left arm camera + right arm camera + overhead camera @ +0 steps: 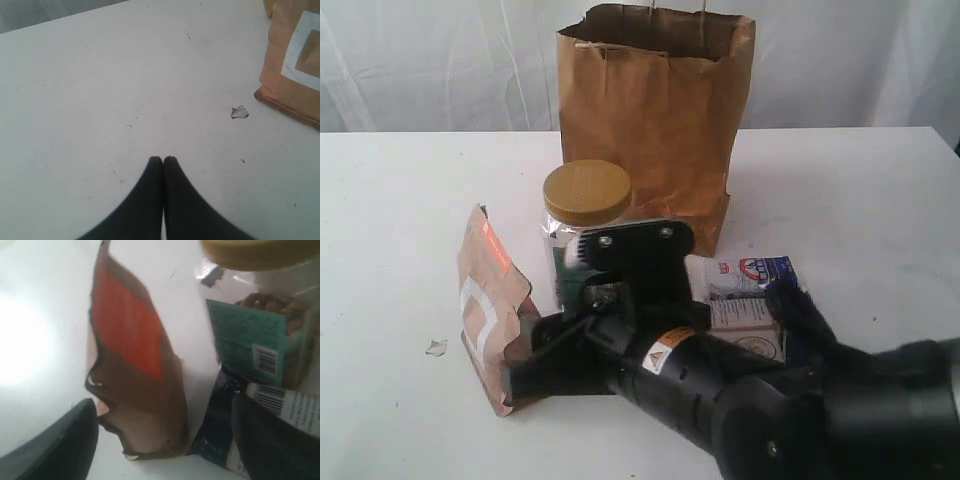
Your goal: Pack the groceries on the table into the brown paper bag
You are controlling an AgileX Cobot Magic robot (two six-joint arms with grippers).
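The brown pouch with the orange mark (pixel 490 300) (pixel 132 365) stands tilted on the table (pixel 400 220). My right gripper (pixel 533 360) (pixel 165 445) is open, its jaws on either side of the pouch's lower end. Just behind stands the clear jar with the mustard-yellow lid (pixel 587 192) (pixel 270 340). A dark-blue-and-white packet (pixel 215 430) lies beside the pouch, and a blue-white packet (pixel 752 272) shows past my right arm. The brown paper bag (pixel 655 120) stands upright at the back. My left gripper (pixel 163 159) is shut and empty over bare table. The bottle and can are out of view.
A small white crumb (pixel 436 347) (pixel 239 112) lies left of the pouch. My right arm (pixel 770 400) fills the lower right of the exterior view and hides part of the packets. A white curtain hangs behind the table.
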